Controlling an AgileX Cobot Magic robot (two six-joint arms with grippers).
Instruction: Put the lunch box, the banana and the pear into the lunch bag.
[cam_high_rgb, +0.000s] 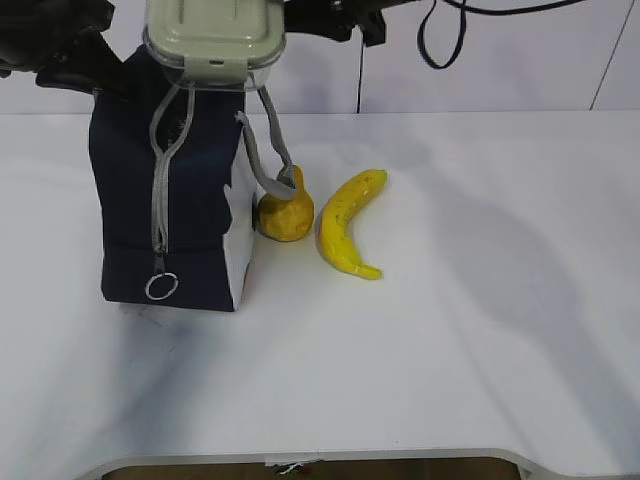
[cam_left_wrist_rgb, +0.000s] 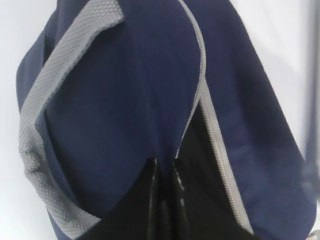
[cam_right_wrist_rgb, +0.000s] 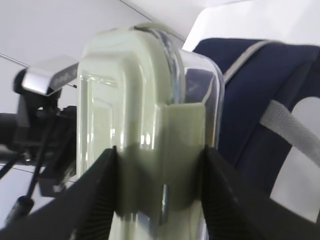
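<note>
The navy lunch bag (cam_high_rgb: 130, 200) stands upright at the left of the table, its grey zipper undone down the front. My left gripper (cam_left_wrist_rgb: 165, 167) is shut, pinching the lunch bag's (cam_left_wrist_rgb: 125, 100) fabric edge beside the zipper opening. Just above the bag's top hangs the lunch box (cam_high_rgb: 215, 35), green lid up. My right gripper (cam_right_wrist_rgb: 157, 155) is shut on the lunch box (cam_right_wrist_rgb: 145, 100) across its end clip. The pear (cam_high_rgb: 285, 215) sits against the bag's right side. The banana (cam_high_rgb: 347, 225) lies just right of the pear.
A grey webbing handle (cam_high_rgb: 265, 150) droops over the pear. The zipper's ring pull (cam_high_rgb: 161, 287) hangs low on the bag's front. White table (cam_high_rgb: 480, 330) stretches to the right and front, with its front edge near the bottom. Black cables (cam_high_rgb: 440, 40) hang at the back.
</note>
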